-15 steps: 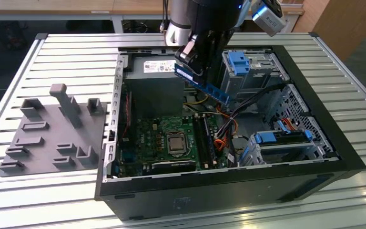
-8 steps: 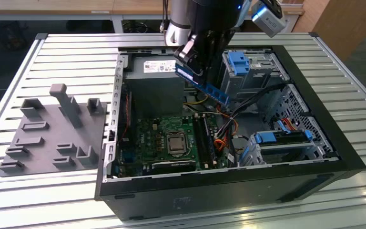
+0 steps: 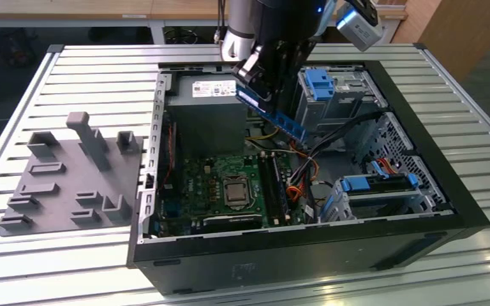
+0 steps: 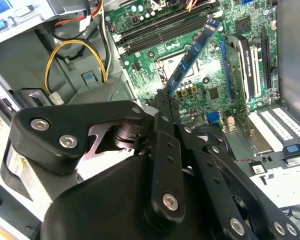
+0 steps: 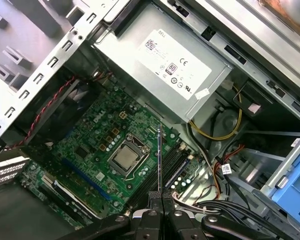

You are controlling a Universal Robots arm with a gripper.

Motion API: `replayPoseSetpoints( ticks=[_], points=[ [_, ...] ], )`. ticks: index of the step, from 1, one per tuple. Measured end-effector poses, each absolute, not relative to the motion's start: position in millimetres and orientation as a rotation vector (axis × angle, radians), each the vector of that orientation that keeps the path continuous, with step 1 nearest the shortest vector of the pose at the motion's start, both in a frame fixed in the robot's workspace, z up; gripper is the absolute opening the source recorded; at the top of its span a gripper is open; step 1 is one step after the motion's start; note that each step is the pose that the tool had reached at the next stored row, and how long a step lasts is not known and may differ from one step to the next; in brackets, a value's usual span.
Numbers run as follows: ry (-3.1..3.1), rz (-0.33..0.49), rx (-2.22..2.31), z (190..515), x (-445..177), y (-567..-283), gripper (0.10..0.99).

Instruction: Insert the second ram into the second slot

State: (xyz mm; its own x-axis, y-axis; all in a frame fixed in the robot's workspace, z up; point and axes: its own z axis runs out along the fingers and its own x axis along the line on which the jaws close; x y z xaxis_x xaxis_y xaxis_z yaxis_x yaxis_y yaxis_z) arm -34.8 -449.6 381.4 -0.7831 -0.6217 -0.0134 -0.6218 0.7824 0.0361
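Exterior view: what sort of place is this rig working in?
Probably a lab or workshop bench: an opened desktop computer case lies on a slatted metal table, with a grey parts fixture beside it.

We see our arm (image 3: 240, 29) as a smooth silver-grey cylinder joined to a black housing, with a small blue glow (image 3: 318, 7) at its upper edge and a pale grey box (image 3: 360, 27) mounted beside it. In the second wrist view our gripper (image 4: 161, 102) is mostly matte black, with broad rounded linkage plates, a narrow central bar and flat side links, all pinned with silver hex-socket screws (image 4: 40, 124).
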Motion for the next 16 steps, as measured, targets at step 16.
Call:
replayPoseSetpoints(
  ticks=[16],
  points=[
    [2.995,0.060,-0.940,381.2,-34.8,-449.6,0.118]
  ],
)
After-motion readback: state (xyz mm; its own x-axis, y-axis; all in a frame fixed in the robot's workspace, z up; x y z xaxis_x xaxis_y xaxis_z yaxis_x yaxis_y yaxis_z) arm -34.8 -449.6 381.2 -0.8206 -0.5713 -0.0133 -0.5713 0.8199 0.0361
